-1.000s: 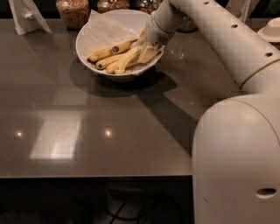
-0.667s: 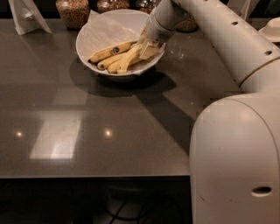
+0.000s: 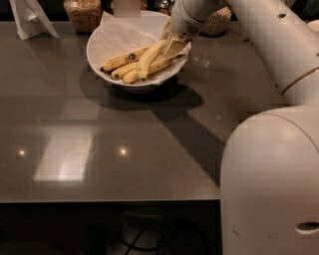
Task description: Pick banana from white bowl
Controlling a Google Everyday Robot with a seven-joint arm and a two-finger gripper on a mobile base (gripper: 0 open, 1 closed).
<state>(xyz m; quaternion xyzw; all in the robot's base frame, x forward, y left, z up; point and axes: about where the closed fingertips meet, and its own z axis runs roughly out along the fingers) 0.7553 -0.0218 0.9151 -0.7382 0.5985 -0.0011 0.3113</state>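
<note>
Noting a white folded stand (image 3: 30, 20) at the far left rear of the dark table (image 3: 75, 124).

Logging a jar (image 3: 83, 14) just right of the stand, at the rear edge, holding brown grains up to where the frame is cutting it off.

Recording the bowl (image 3: 149, 85) right of that jar and slightly nearer, sitting on the table and casting a wide shadow to the front and right. Finding paper (image 3: 117, 37) lining it, with a corner sticking up over the rear rim.

Counting contents, left to right:
- sticker banana (image 3: 119, 61), deeper yellow, lying low with its dark tip pointing left;
- short bananas (image 3: 130, 74), golden, lying along the front wall;
- banana (image 3: 147, 60), palest, inside the bowl, crossing over the others and tilting upward to the right, lower end resting on the short bananas.

Observing the gripper (image 3: 172, 46) over the bowl's right rim, jaws clamping the banana's upper end.

Noting a second jar (image 3: 218, 22) right of the gripper at the rear, also holding grains, partly hiding behind the arm (image 3: 269, 35).

Tracing the arm running from the gripper down the right side to the white base (image 3: 271, 184), filling the lower right corner.
</note>
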